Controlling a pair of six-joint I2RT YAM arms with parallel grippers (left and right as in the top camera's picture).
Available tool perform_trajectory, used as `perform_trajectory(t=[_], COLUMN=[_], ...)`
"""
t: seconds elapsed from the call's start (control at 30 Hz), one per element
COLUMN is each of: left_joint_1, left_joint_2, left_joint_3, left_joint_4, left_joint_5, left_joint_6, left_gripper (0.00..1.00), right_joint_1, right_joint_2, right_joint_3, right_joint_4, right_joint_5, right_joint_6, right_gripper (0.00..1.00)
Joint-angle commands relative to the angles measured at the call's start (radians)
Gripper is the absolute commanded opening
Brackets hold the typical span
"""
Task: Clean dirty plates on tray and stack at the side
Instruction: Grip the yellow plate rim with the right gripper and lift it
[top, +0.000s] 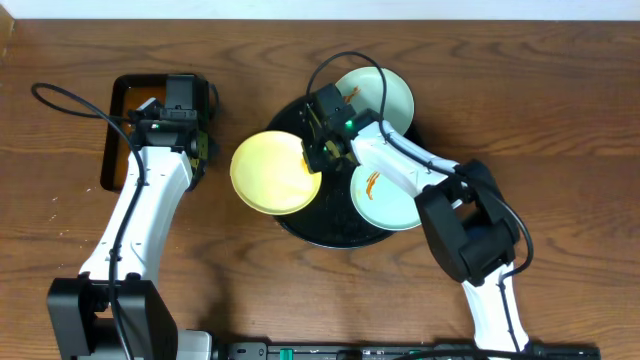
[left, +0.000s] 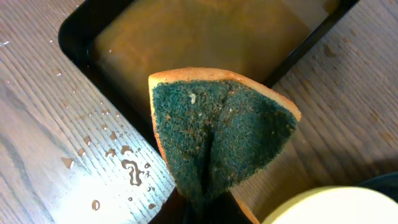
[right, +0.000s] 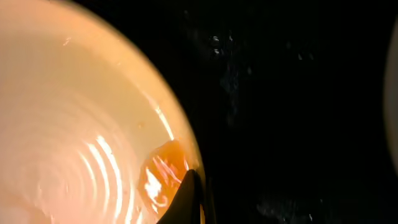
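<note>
Yellow plate (top: 272, 172) overhangs the tray (top: 330, 235) at its left rim, right gripper (top: 317, 153) clamped on its edge. Left gripper (top: 188, 135) pinches a green sponge (left: 224, 137) over the pan (top: 115, 145) edge. Far mint plate (top: 388, 95) and sauce-smeared near mint plate (top: 392, 202) lie on the tray. I see no side stack; most work remains, I judge.

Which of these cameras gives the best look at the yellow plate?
Overhead: the whole yellow plate shows there, reaching past the left edge of the tray, with the right gripper shut on its rim. The right wrist view shows only part of it, close up; the left wrist view catches a corner sliver.
</note>
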Motion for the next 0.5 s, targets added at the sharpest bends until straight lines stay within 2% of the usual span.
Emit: perform_trajectory(t=[0.0,0.23,0.47], left_joint_1=[0.003,0.003,0.003], left_joint_2=[-0.001,-0.001,-0.001], left_joint_3=[0.025,0.025,0.025], left_joint_4=[-0.006,-0.011,-0.013], left_joint_5=[-0.021,-0.021,-0.021], left_joint_6=[0.016,0.017,0.016], left_gripper=[0.08,0.08,0.08], right_joint_1=[0.008,0.008,0.017], right_joint_2=[0.020,-0.009,-0.086], right_joint_3=[0.061,0.176,0.195], right_joint_4=[-0.049,-0.156,-0.184], right_joint_5=[0.135,0.256,0.493], right_joint_6=[-0.006,-0.084,-0.168], right_gripper=[0.01,0.01,0.01])
